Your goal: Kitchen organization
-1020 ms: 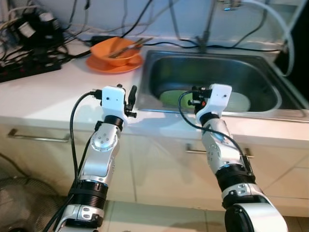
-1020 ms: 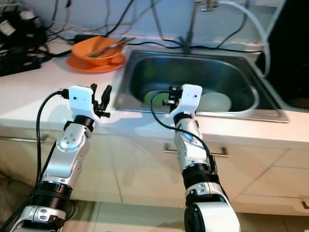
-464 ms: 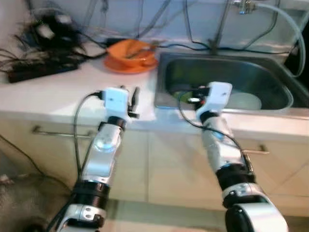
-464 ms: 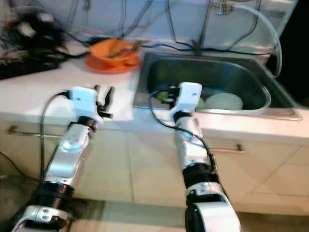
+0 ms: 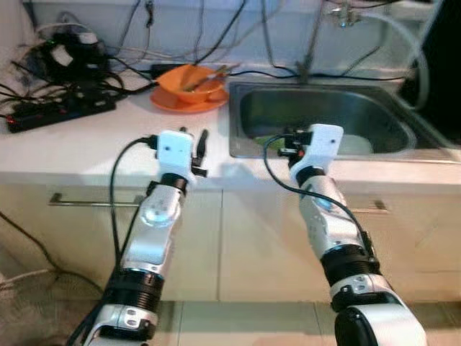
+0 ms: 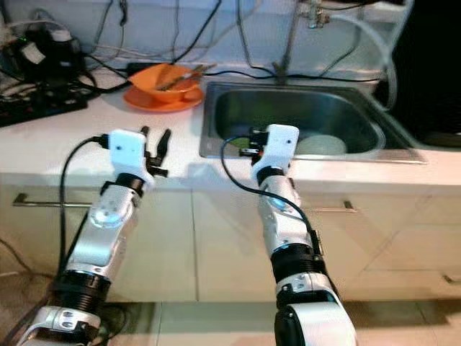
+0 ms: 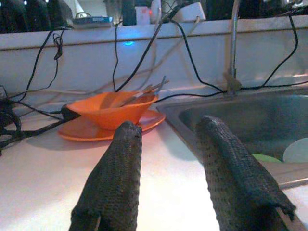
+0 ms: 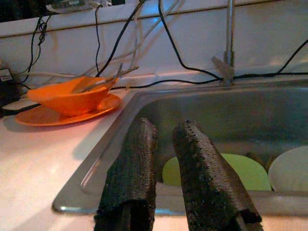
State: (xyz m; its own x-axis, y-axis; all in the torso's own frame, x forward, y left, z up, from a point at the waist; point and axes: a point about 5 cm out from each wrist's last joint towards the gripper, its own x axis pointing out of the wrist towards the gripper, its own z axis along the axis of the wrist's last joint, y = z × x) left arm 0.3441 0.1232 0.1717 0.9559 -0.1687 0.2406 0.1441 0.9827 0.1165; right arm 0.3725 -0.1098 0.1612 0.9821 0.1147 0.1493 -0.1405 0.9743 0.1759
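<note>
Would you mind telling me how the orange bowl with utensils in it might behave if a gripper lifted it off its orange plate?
The orange bowl looks like stiff, light plastic, so it should probably lift easily. The loose metal utensils leaning over its rim would likely slide or fall out if it tilts. It merely rests on the orange plate, which may shift.

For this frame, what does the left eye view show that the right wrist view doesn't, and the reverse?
Left eye view alone: both arms raised at the counter edge, the left gripper over the white countertop, the cabinet fronts and the power strip.
Right wrist view alone: the right gripper fingers close up, a narrow gap between them.
Both: the orange bowl on its plate, the sink, the green plate inside.
</note>
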